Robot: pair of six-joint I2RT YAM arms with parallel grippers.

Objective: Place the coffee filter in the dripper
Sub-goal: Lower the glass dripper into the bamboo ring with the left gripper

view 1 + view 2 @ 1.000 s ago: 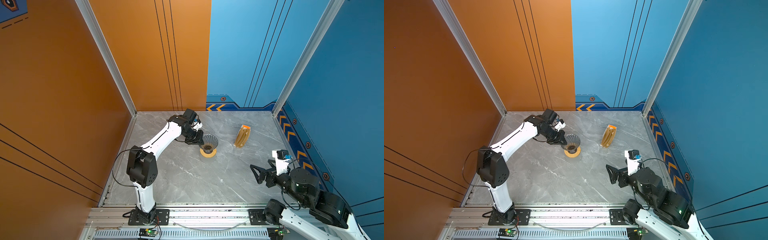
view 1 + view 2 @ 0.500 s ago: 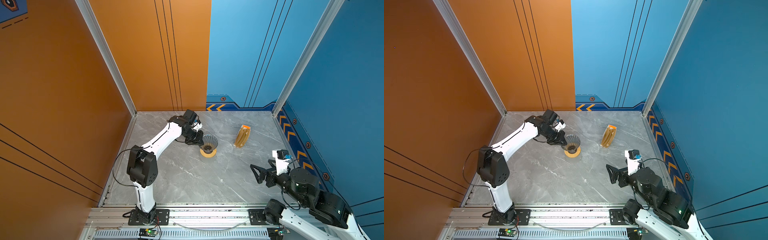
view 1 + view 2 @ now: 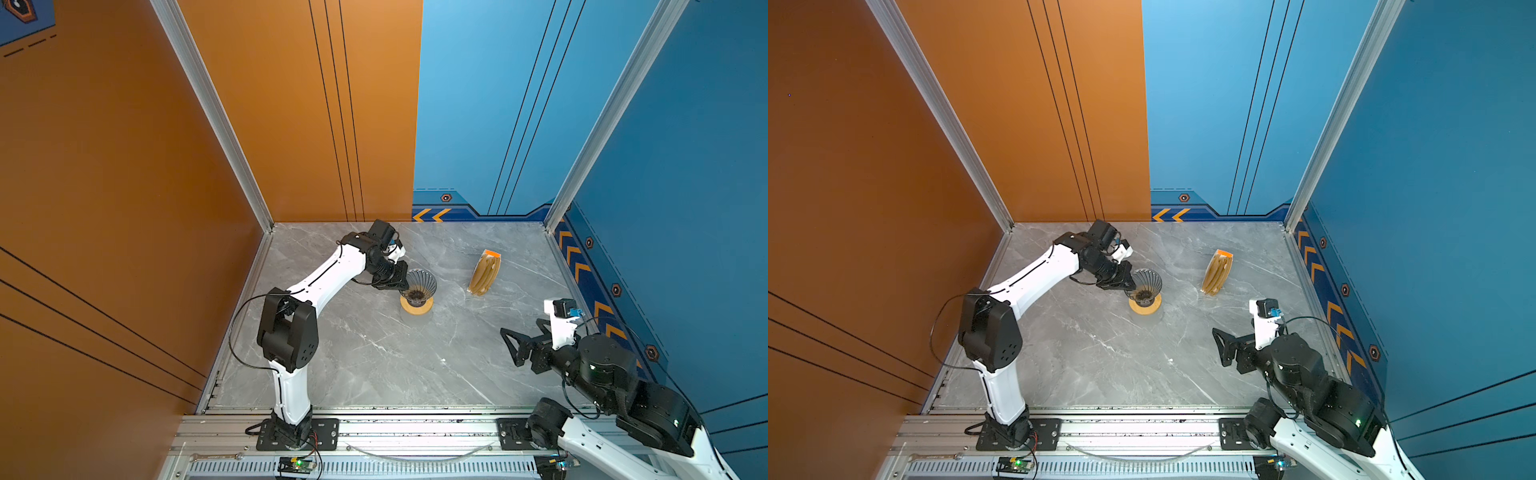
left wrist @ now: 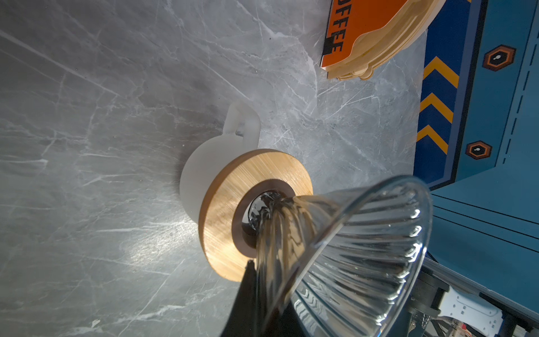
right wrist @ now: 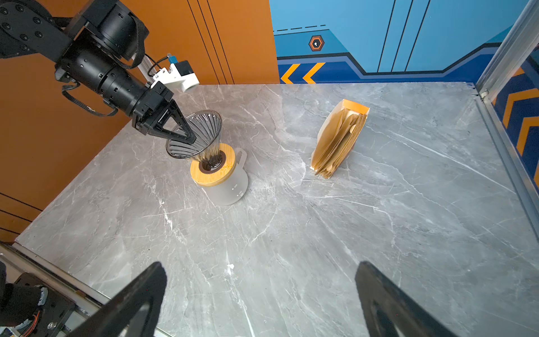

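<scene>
The dripper [image 3: 422, 282] [image 3: 1145, 282] is a dark ribbed see-through cone. It leans, with its narrow stem in the hole of a wooden ring [image 5: 198, 175] on top of a frosted jug [image 5: 227, 189]. My left gripper [image 3: 402, 286] [image 3: 1130, 286] [image 5: 191, 139] is shut on the dripper's [image 5: 198, 131] rim wall, one finger inside the cone and one outside. The left wrist view shows the glass wall [image 4: 364, 248] pinched in the left gripper [image 4: 271, 291]. A single coffee filter is out of view. My right gripper [image 3: 510, 347] [image 3: 1220, 347] [image 5: 259, 271] is open and empty, raised at the front right.
A stacked bundle of tan filters [image 3: 484, 272] [image 3: 1217, 272] [image 5: 338, 140] with an orange strip stands on edge at the back right, apart from the jug. Walls close in the marble table [image 3: 374, 361] on three sides. A metal rail runs along the front.
</scene>
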